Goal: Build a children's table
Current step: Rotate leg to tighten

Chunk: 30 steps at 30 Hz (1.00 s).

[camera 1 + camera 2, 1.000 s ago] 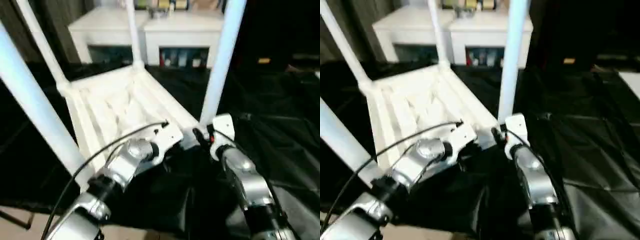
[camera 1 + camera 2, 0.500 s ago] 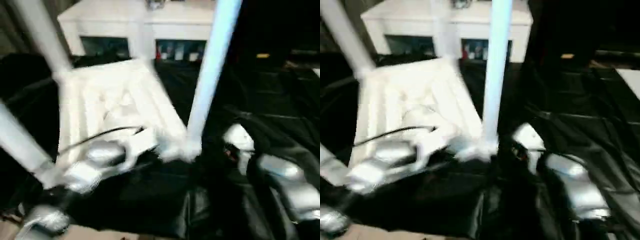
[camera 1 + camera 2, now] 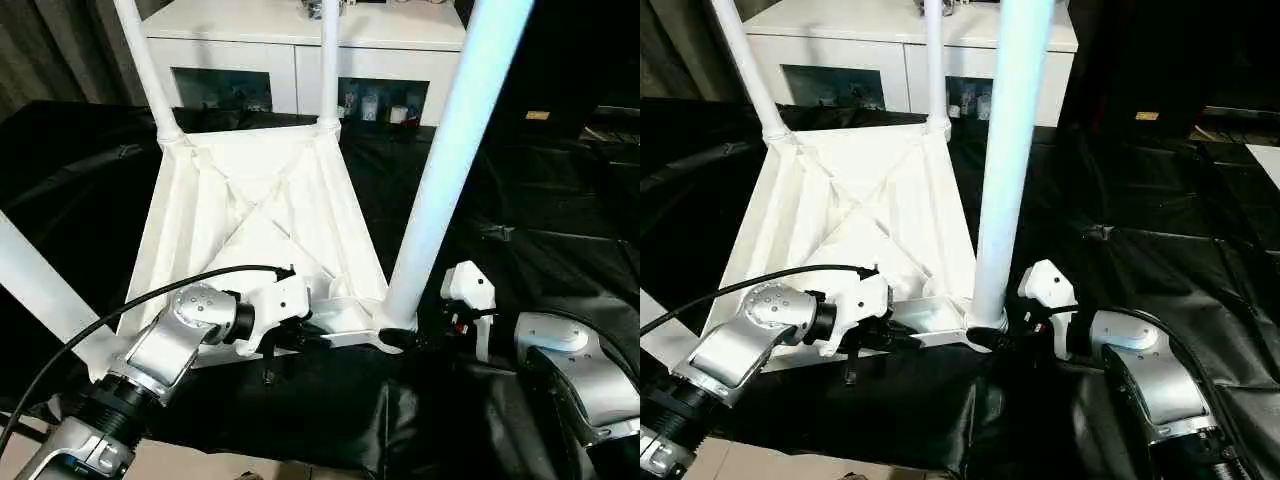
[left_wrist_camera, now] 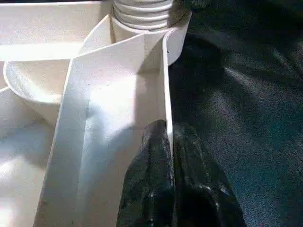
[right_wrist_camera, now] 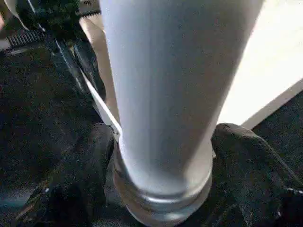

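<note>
The white tabletop [image 3: 255, 235] lies upside down on a black sheet [image 3: 560, 230], so its ribbed underside faces up. White legs stand up out of its corner sockets. Two thin-looking legs rise at the far corners, one far left leg [image 3: 145, 70] and one far right leg [image 3: 329, 60]. A big near leg [image 3: 450, 160] stands in the near right corner, close to the robot. Another leg [image 3: 40, 290] shows at the near left side. The left gripper [image 4: 169, 142] has its two black fingers pinched tight on the thin near rim [image 4: 164, 90] of the tabletop, one finger on each side of it. The right gripper [image 5: 161, 175] has its fingers spread wide around the bottom of the big near leg, one finger on each side, pressed against it. Behind the table stands a white cabinet [image 3: 300, 55] with glass doors.
</note>
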Motion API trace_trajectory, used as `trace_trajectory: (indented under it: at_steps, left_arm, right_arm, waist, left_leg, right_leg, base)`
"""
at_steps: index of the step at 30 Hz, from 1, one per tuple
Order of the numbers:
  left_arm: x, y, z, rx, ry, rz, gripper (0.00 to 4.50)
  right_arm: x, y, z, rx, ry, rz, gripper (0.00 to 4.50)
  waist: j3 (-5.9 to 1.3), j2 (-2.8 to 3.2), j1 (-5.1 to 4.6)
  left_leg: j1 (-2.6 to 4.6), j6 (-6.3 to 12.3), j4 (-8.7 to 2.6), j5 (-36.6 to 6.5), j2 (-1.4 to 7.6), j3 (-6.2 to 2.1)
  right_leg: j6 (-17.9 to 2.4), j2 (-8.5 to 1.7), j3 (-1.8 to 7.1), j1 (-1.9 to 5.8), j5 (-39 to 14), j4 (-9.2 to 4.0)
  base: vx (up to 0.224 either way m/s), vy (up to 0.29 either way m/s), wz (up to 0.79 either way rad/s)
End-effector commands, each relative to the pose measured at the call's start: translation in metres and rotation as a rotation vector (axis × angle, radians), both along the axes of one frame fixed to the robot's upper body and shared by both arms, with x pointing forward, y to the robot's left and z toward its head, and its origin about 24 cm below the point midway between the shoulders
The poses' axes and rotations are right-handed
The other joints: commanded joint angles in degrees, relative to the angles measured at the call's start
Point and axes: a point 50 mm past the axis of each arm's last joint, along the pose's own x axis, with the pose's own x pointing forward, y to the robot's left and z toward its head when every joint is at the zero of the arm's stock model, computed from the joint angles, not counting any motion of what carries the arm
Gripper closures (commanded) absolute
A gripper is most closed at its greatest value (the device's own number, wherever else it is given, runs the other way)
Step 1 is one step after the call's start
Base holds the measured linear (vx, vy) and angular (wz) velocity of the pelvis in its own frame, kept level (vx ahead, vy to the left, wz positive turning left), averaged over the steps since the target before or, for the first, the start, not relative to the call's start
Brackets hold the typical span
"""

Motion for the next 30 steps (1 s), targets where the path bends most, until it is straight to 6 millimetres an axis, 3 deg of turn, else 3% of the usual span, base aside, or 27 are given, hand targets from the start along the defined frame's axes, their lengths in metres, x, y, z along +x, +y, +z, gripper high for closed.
trace_trajectory:
  at_steps: [1, 5, 6, 14, 18, 20, 21, 22, 23, 24, 25, 27, 30]
  left_arm:
    - [-0.004, -0.004, 0.001, -0.038, 0.009, -0.029, 4.5]
    - [-0.004, -0.002, 0.0, -0.031, 0.009, -0.024, 4.5]
    - [-0.004, -0.002, 0.0, -0.03, 0.012, -0.024, 4.5]
    - [-0.005, 0.0, -0.002, -0.024, 0.02, -0.019, 4.5]
    - [0.004, -0.001, -0.009, 0.012, -0.008, 0.088, 4.5]
    - [0.008, -0.003, -0.011, 0.017, -0.02, 0.13, 4.5]
    - [0.026, -0.02, -0.012, -0.029, -0.039, 0.314, 4.5]
    - [0.029, -0.024, -0.012, -0.039, -0.041, 0.352, 4.5]
    - [0.032, -0.029, -0.012, -0.043, -0.041, 0.37, 4.5]
    - [0.035, -0.034, -0.012, -0.039, -0.052, 0.396, 4.5]
    - [0.038, -0.041, -0.012, -0.037, -0.06, 0.432, 4.5]
    - [0.047, -0.053, -0.011, -0.034, -0.095, 0.534, 4.5]
    - [0.051, -0.065, -0.01, -0.035, -0.102, 0.56, 4.5]
  right_arm:
    - [0.003, -0.002, 0.002, 0.005, 0.001, -0.002, 1.16]
    - [0.001, -0.004, 0.0, -0.002, 0.01, 0.0, 1.39]
    - [0.001, -0.005, -0.001, -0.002, 0.017, -0.005, 1.69]
    - [-0.001, -0.005, -0.006, -0.017, 0.043, -0.007, 1.89]
    - [0.007, -0.002, -0.019, -0.061, 0.032, -0.149, 1.91]
    - [0.011, 0.001, -0.022, -0.068, 0.028, -0.201, 1.91]
    - [0.026, 0.019, -0.029, -0.045, 0.018, -0.438, 1.91]
    - [0.03, 0.024, -0.03, -0.038, 0.019, -0.494, 1.91]
    - [0.032, 0.029, -0.032, -0.029, 0.027, -0.532, 1.91]
    - [0.034, 0.034, -0.033, -0.03, 0.03, -0.57, 1.91]
    - [0.036, 0.042, -0.035, -0.023, 0.046, -0.629, 1.92]
    - [0.041, 0.058, -0.039, -0.032, 0.082, -0.733, 1.95]
    - [0.045, 0.076, -0.037, 0.01, 0.106, -0.753, 1.96]
  waist:
    - [-3.06, -1.22, -0.02]
    - [-3.07, -1.25, 0.06]
    - [-3.05, -1.28, 0.05]
    - [-3.11, -1.25, 0.09]
    - [-2.88, -1.24, -0.05]
    - [-2.42, -1.25, -0.41]
    - [-2.08, -1.29, -1.0]
    - [-1.79, -1.24, -1.27]
    - [-1.88, -1.84, -1.72]
    - [-2.02, -1.66, -1.69]
    - [-2.07, -1.53, -1.66]
    - [-2.06, -1.3, -1.71]
    - [-2.18, -1.38, -1.34]
  left_leg:
    - [0.73, 7.4, -3.73, -3.49, 2.57, -0.4]
    - [0.74, 7.46, -3.69, -3.46, 2.56, -0.38]
    - [0.71, 7.48, -3.68, -3.28, 2.55, -0.38]
    - [0.74, 7.54, -3.6, -3.07, 2.55, -0.38]
    - [0.75, 7.05, -3.76, -4.19, 2.56, -0.3]
    - [0.72, 5.01, -4.35, -7.62, 2.46, -0.34]
    - [1.21, 2.04, -4.71, -11.58, 2.38, -0.25]
    - [1.39, 0.79, -4.95, -14.07, 2.2, -0.28]
    - [1.43, -1.42, -5.15, -17.04, 1.99, -0.74]
    - [1.23, -1.99, -5.33, -17.07, 2.03, -1.01]
    - [1.48, -2.24, -5.49, -17.31, 2.21, -1.0]
    - [1.85, -2.13, -5.48, -17.69, 2.05, -0.8]
    - [1.85, -1.9, -5.49, -17.09, 2.05, -0.8]
  right_leg:
    - [-16.49, -2.34, 1.73, 2.55, 5.29, -3.32]
    - [-16.56, -2.31, 1.71, 2.57, 4.96, -3.33]
    - [-16.56, -2.3, 1.72, 2.58, 5.1, -3.29]
    - [-16.73, -2.3, 1.69, 2.58, 5.26, -3.24]
    - [-16.61, -2.27, 1.67, 2.4, 3.1, -3.51]
    - [-15.73, -2.16, 1.58, 2.27, -2.88, -4.17]
    - [-14.45, -2.15, 1.81, 1.83, -9.97, -4.89]
    - [-13.95, -2.08, 1.78, 1.56, -13.75, -5.18]
    - [-11.54, -2.45, 1.65, 1.89, -20.86, -5.64]
    - [-10.35, -2.57, 1.62, 2.23, -22.18, -5.63]
    - [-9.31, -2.42, 1.76, 1.85, -21.46, -5.97]
    - [-9.41, -2.22, 2.17, 1.29, -19.56, -6.1]
    - [-8.82, -2.32, 2.23, 1.36, -18.67, -6.29]
  base:
    - [0.0, 0.0, 0.0]
    - [0.0, 0.0, 0.0]
    - [0.0, 0.0, 0.0]
    - [0.0, 0.0, 0.0]
    - [0.0, 0.0, 0.0]
    - [0.0, 0.0, 0.0]
    - [0.0, 0.0, 0.0]
    - [-0.06, -0.001, -0.02]
    - [-0.071, 0.009, -0.09]
    - [-0.071, 0.009, -0.09]
    - [0.0, 0.0, 0.0]
    - [0.0, 0.0, 0.0]
    - [0.0, 0.0, 0.0]
